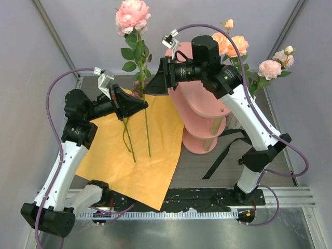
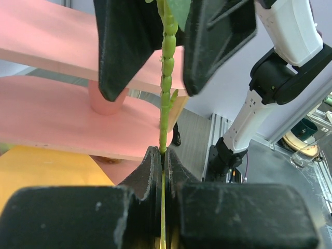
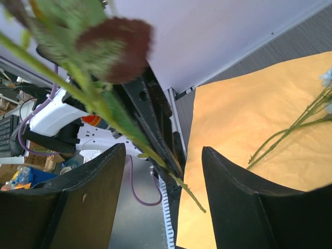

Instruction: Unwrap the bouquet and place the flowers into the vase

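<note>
Gripping one rose (image 1: 133,15) stem, left hand (image 1: 143,106) clenched; right hand (image 3: 160,155) released, straddling it above one paper sheet (image 1: 129,171).

A robotics laboratory is shown, not a home. A test cell is formed by plain grey walls (image 1: 26,52) and aluminium profiles (image 1: 54,33) around a dark table (image 1: 192,171). At 6 o'clock, two robot arms (image 1: 62,171) are bolted to a metal rail (image 1: 295,197), with purple cables (image 1: 49,96) attached. At 9 o'clock in the right wrist view, a cluttered bench (image 3: 26,166) is seen outside the cell.
</note>
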